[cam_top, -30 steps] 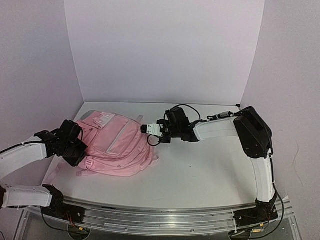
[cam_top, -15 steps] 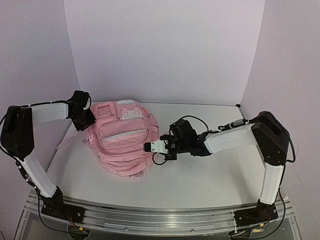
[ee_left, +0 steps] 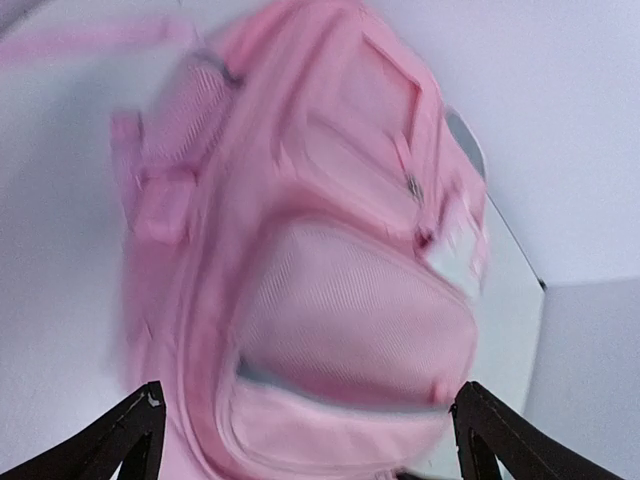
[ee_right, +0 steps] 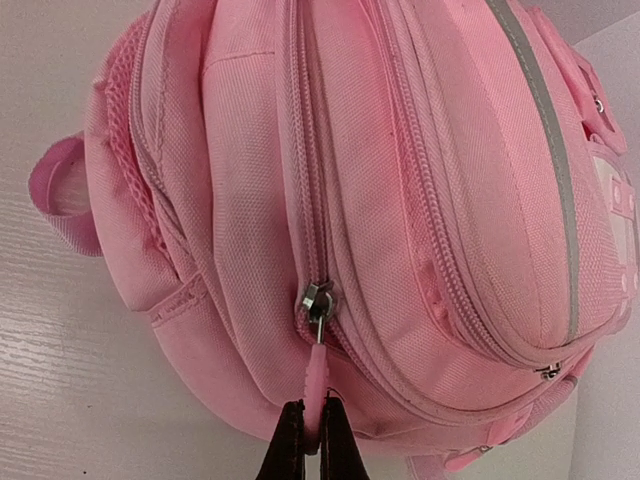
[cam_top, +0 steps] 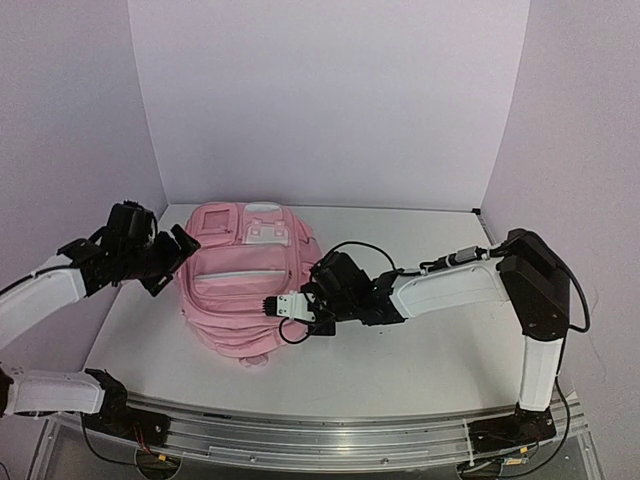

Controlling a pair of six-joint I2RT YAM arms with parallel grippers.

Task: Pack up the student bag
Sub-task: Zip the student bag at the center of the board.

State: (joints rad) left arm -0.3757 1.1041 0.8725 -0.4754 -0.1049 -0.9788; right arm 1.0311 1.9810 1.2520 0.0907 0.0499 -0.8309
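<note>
Zip pull (ee_right: 318, 372) clamped in right gripper (ee_right: 310, 432); zip track (ee_right: 300, 150) runs straight away over student bag (ee_right: 420, 200); left gripper (cam_top: 172, 260) spread, empty, left of student bag

One student bag (cam_top: 240, 290) — one table (cam_top: 420, 355) — two arms (cam_top: 40, 295) (cam_top: 450, 285).

The right gripper (ee_right: 310, 425) pinches the pink zipper pull (ee_right: 318, 385) hanging just above it from the student bag (ee_right: 400, 190)
</note>
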